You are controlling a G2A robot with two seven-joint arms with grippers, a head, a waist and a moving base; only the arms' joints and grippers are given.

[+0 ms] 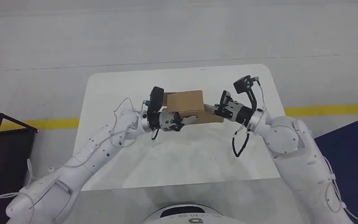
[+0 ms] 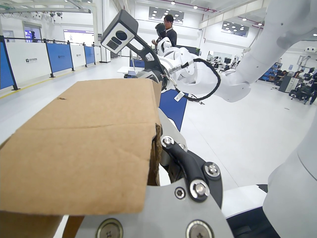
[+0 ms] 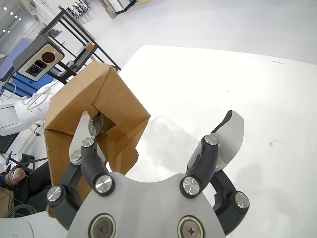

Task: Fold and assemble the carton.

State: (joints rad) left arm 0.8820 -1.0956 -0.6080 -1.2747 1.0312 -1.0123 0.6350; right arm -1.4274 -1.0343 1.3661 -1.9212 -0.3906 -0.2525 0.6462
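A brown cardboard carton [image 1: 187, 103] hangs above the white table [image 1: 168, 162], between my two arms. My left gripper [image 1: 182, 119] is shut on the carton's near wall. In the left wrist view one finger [image 2: 173, 134] presses against the cardboard edge [image 2: 154, 149], and the carton [image 2: 81, 134] hides the other finger. My right gripper [image 3: 158, 125] is open wide at the carton's other end. One right fingertip [image 3: 85, 122] rests at the folded flaps of the carton's open end [image 3: 99, 105]. The other right fingertip [image 3: 231, 125] stands free over the table.
Bare tabletop [image 3: 198, 80] lies under and around the carton, with its edges all round. A black metal frame [image 1: 11, 126] stands on the floor off the table's left side. A yellow floor line [image 1: 324, 109] runs beneath the table.
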